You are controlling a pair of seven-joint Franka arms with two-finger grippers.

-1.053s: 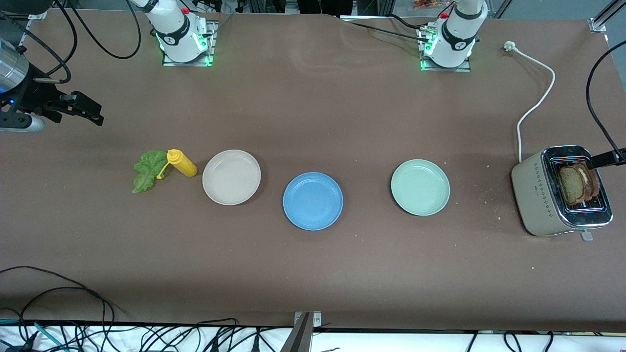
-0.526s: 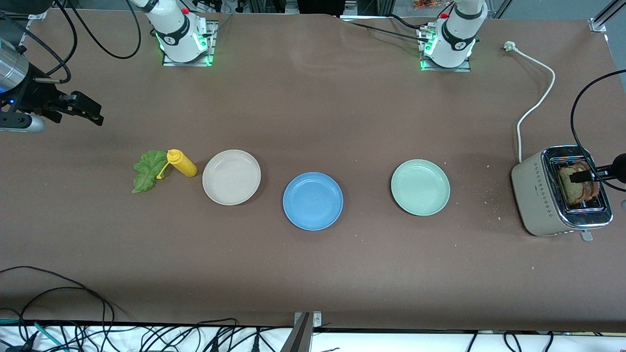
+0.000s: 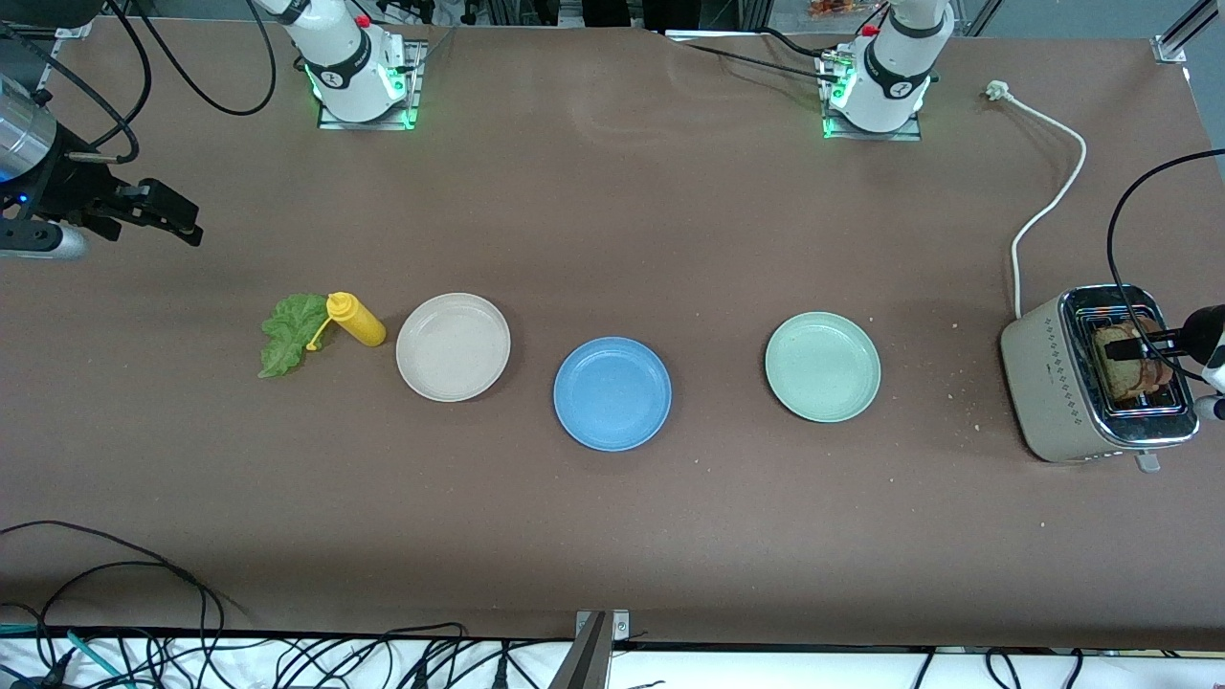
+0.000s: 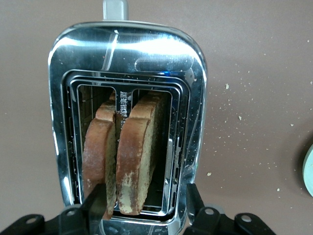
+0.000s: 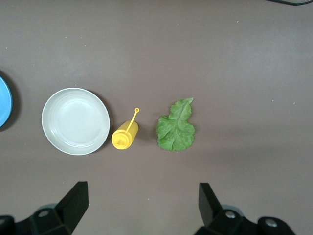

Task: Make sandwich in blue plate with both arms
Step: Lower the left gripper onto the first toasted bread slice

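I am lowering my left gripper (image 3: pixel 1139 345), part open and empty, around bread (image 4: pixel 139 152) in the toaster (image 3: pixel 1053 383) at the table's left-arm edge; the open right gripper (image 5: pixel 142 200) is waiting above the lettuce (image 5: pixel 177 126), and the blue plate (image 3: pixel 612 393) is sitting mid-table.

Brown table (image 3: pixel 612 536), three plates, lettuce (image 3: pixel 287 333), bottle (image 3: pixel 356 320), toaster (image 3: pixel 1096 375)
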